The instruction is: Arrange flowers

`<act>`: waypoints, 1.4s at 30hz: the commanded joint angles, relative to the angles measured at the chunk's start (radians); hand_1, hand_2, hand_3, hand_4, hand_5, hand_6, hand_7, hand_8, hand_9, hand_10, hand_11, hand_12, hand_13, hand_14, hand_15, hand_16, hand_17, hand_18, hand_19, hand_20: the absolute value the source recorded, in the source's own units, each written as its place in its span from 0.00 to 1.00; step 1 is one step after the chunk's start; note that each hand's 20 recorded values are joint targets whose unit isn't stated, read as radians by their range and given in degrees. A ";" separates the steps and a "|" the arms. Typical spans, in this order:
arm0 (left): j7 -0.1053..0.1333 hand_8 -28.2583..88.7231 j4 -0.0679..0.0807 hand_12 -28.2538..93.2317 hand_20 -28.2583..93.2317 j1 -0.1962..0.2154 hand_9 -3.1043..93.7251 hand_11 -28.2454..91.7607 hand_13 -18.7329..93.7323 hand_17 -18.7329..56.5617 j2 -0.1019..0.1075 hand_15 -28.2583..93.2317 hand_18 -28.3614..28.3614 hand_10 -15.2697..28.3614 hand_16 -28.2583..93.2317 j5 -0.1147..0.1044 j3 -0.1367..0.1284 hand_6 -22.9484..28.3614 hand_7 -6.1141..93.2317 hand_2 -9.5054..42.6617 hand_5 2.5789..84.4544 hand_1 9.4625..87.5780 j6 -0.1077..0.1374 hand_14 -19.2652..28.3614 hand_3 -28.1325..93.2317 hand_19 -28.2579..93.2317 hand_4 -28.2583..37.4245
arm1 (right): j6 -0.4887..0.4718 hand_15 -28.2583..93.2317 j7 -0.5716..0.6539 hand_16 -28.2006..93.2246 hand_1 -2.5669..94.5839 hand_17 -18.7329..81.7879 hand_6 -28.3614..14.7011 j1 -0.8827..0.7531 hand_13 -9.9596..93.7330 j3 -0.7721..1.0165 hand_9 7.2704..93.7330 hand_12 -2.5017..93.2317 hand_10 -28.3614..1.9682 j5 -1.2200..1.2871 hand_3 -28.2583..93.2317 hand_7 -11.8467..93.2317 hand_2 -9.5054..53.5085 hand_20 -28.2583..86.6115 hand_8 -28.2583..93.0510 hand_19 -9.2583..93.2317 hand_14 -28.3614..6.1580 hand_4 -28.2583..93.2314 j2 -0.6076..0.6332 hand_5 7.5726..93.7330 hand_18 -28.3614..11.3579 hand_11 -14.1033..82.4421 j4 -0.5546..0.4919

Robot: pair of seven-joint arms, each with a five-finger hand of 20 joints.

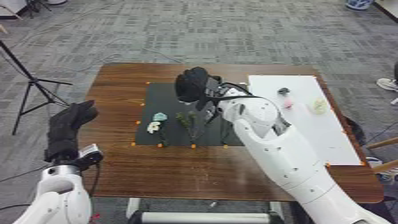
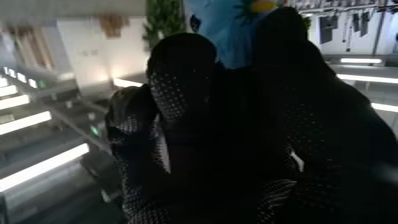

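In the head view my left hand [image 1: 71, 120] is mostly closed beside the table's left edge. My right hand [image 1: 192, 86] is over the upper part of the dark mat [image 1: 156, 100]. On that mat lie a pale blue flower [image 1: 160, 117], a white flower [image 1: 153, 127] just below it, and green stems [image 1: 187, 121] to their right. The right wrist view has the black glove of my right hand [image 2: 222, 135] in front of a blue thing [image 2: 222, 25] with a yellow and green patch; whether the hand holds it I cannot tell.
A white board [image 1: 306, 132] covers the table's right side. It bears a dark flower [image 1: 283, 91], a pink flower [image 1: 288, 103] and a pale yellow one [image 1: 317, 105]. Small orange markers edge the mat. A black tripod [image 1: 33, 80] stands left of the brown table [image 1: 160, 172].
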 commanded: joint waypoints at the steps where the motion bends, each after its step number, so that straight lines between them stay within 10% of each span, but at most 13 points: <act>1: -0.022 0.17 0.001 0.36 0.40 -0.023 0.61 0.45 0.55 0.37 -0.009 0.49 0.69 0.70 0.22 0.017 0.000 0.43 0.23 0.63 0.69 0.26 -0.033 0.80 0.75 0.32 0.00 | 0.025 0.69 -0.012 0.55 0.66 0.56 0.74 -0.049 0.82 0.011 0.87 0.24 0.69 -0.068 0.68 0.35 0.05 0.74 0.19 0.87 0.57 0.07 -0.079 0.78 0.18 0.18 0.061; 20: -0.018 0.19 0.000 0.37 0.39 -0.013 0.62 0.44 0.55 0.36 -0.011 0.51 0.70 0.74 0.21 0.015 -0.007 0.46 0.22 0.63 0.73 0.26 -0.059 0.83 0.76 0.33 0.00 | 0.167 0.70 0.003 0.55 0.66 0.57 0.77 -0.049 0.83 0.005 0.85 0.21 0.74 -0.249 0.65 0.38 0.08 0.74 0.16 0.88 0.61 0.08 -0.105 0.76 0.19 0.19 0.149; 42: -0.026 0.19 -0.007 0.37 0.39 -0.007 0.61 0.43 0.54 0.36 -0.014 0.50 0.70 0.74 0.21 0.008 -0.022 0.45 0.22 0.61 0.72 0.24 -0.070 0.83 0.77 0.33 0.00 | 0.006 0.71 0.043 0.55 0.60 0.57 0.71 -0.013 0.82 -0.012 0.75 0.16 0.69 -0.268 0.70 0.37 0.07 0.74 0.17 0.89 0.60 0.07 -0.064 0.69 0.17 0.25 0.108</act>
